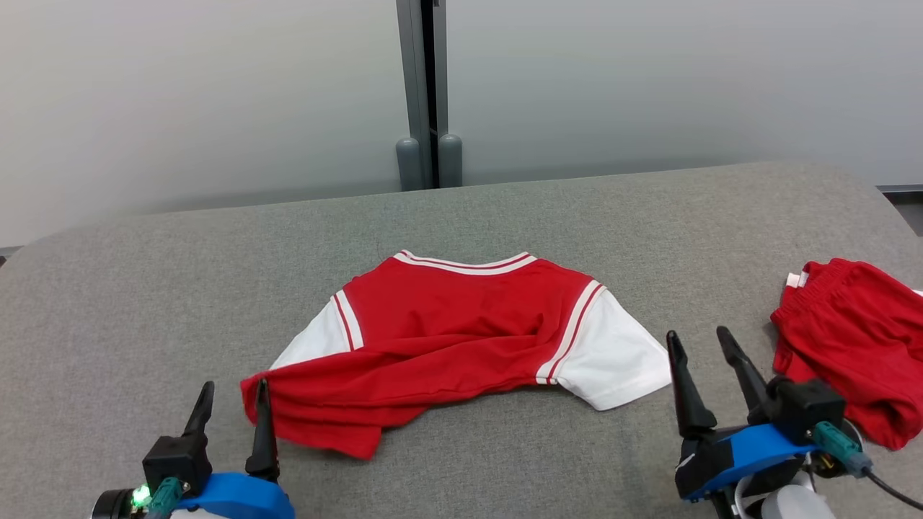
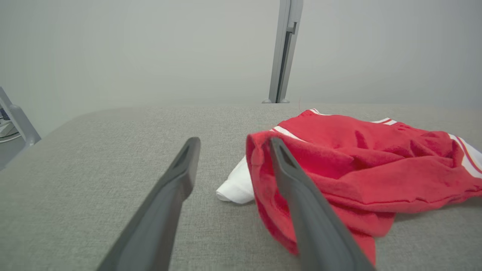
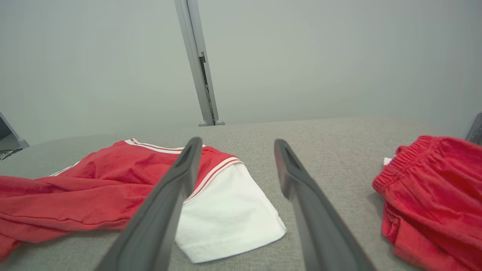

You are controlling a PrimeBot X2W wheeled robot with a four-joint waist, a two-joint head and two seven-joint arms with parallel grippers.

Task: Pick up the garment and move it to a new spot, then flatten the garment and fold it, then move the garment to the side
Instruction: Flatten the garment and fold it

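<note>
**One red shirt on a grey table, two open grippers beside it**

One garment (image 1: 461, 331), a red shirt with two white short sleeves and white-striped trim at the collar and armholes, lies near the middle of a grey fabric-covered table (image 1: 144, 288). Its collar points away from the robot. The upper part lies fairly flat. The lower red part is bunched in folds and pulled toward the robot's left, ending in a rumpled corner near the front edge.

Two grippers show at the bottom of the head view, each with two long dark fingers. The left gripper (image 1: 236, 393) has its fingers spread apart, with part of the shirt's red corner between them. One finger crosses in front of the shirt's rumpled red corner, and the other is over bare table. Whether that finger touches the cloth cannot be told. The right gripper (image 1: 698, 339) has its fingers spread and empty, just beside the shirt's white sleeve on the robot's right.

One second piece of clothing, a pair of red shorts (image 1: 851, 339) with an elastic waistband, lies crumpled at the table's right edge, apart from the shirt. One grey upright post (image 1: 425, 94) stands behind the table against a pale wall.
</note>
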